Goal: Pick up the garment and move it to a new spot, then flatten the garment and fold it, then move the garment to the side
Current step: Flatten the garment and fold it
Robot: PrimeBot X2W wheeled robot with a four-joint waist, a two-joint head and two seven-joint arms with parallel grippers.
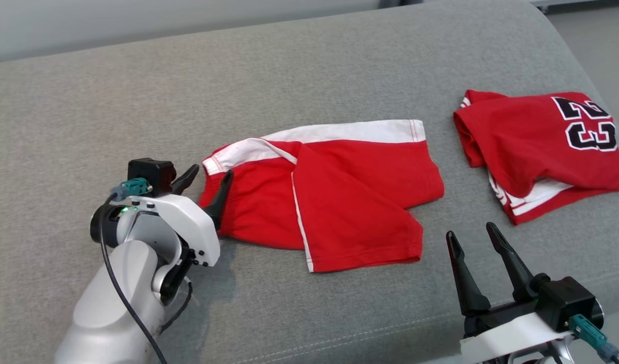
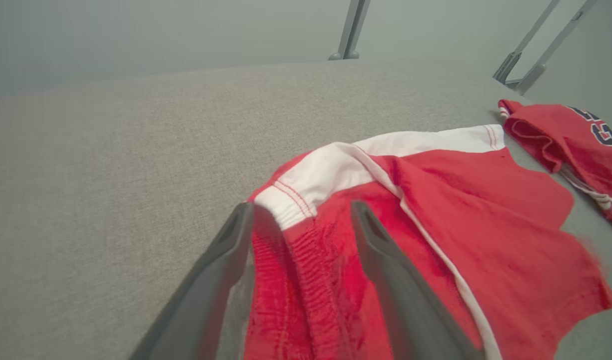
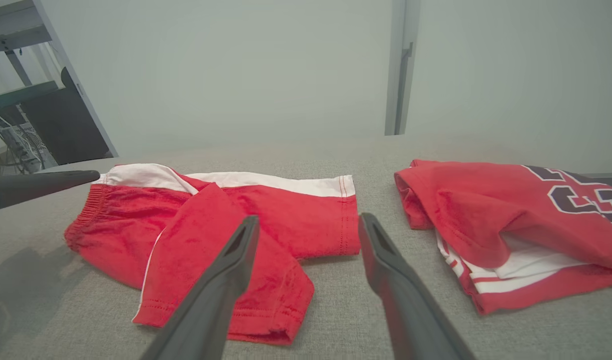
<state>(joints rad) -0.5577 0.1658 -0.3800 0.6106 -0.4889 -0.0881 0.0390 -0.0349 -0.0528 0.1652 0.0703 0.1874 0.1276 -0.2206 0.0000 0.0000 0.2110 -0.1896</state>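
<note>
We see the red shorts [image 1: 349, 202] lying spread on the grey upholstered cushion [image 1: 289, 76], near its middle. A white band runs along their far edge. One leg is folded over the other, so it slants toward the near edge. The elastic waistband end points to our left.

Our left gripper [image 1: 205, 186] sits right at that waistband end with its jaws spread wide. In the left wrist view the white corner of the waistband lies between the two dark fingers [image 2: 221, 270], and nothing is pinched. We cannot tell whether the fingertips press on the cloth or only hang just above it.

Our right gripper [image 1: 471, 233] hovers above the near right part of the cushion. Its claw is also wide and holds nothing. It is apart from the shorts and points toward the gap between them and a red jersey [image 1: 536, 136].

That jersey lies folded at the right end of the cushion, beside the shorts but not touching them. It has a dark number 23 on top and white-striped trim showing at its near edge.
</note>
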